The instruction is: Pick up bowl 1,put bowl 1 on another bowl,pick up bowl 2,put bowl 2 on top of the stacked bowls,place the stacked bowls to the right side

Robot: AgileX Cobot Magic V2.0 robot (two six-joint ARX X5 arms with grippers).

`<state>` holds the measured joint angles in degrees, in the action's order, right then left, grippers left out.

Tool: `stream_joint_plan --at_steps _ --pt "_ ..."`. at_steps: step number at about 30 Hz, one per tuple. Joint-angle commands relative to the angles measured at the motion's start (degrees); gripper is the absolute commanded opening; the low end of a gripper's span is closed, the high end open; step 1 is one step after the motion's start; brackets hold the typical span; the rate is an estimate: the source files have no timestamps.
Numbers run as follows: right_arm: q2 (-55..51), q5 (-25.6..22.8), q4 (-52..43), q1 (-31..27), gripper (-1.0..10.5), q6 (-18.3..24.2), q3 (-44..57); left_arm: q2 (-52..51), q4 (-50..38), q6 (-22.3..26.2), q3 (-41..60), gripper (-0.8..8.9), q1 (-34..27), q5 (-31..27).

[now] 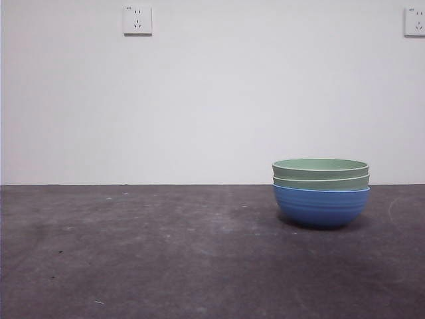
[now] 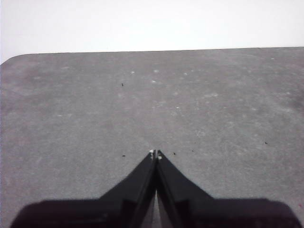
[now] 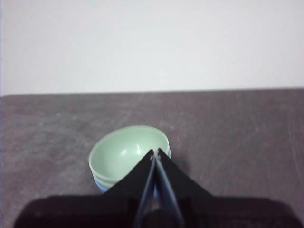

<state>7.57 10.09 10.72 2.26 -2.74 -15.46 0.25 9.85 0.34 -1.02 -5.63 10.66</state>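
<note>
Stacked bowls (image 1: pixel 321 193) toward the table's (image 1: pixel 133 252) right edge, blue bowl (image 1: pixel 321 206) lowest, left gripper (image 2: pixel 155 154) and right gripper (image 3: pixel 155 153) both closed, empty.

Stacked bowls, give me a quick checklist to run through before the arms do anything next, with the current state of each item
1. All three nested: ok. In the stacked bowls, two pale green bowls sit inside the blue bowl.
2. Stack sits level on the table: ok in the front view, rims look parallel.
3. Stack on the right side: ok, it stands right of centre in the front view.
4. Right gripper free of the stack: ok, jaws shut on nothing, held above and back from the top green bowl.
5. Left gripper empty: ok, jaws shut over bare table.
6. Stack clear of the table's right edge: ok.
</note>
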Motion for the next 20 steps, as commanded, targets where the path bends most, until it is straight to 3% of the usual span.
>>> stream_joint_plan --at_steps 1,13,20 --pt "-2.3 -2.0 -1.7 0.0 0.0 -0.9 4.3 -0.2 0.0 -0.6 0.8 -0.04 -0.3 -0.1" --pt "-7.5 -3.1 -2.1 0.1 0.0 -2.6 14.4 -0.2 0.0 -0.6 0.8 -0.04 -0.3 -0.1" --pt "-7.5 -3.0 -0.6 0.1 0.0 -2.8 15.2 -0.2 0.0 -0.5 0.8 -0.03 -0.3 -0.1"
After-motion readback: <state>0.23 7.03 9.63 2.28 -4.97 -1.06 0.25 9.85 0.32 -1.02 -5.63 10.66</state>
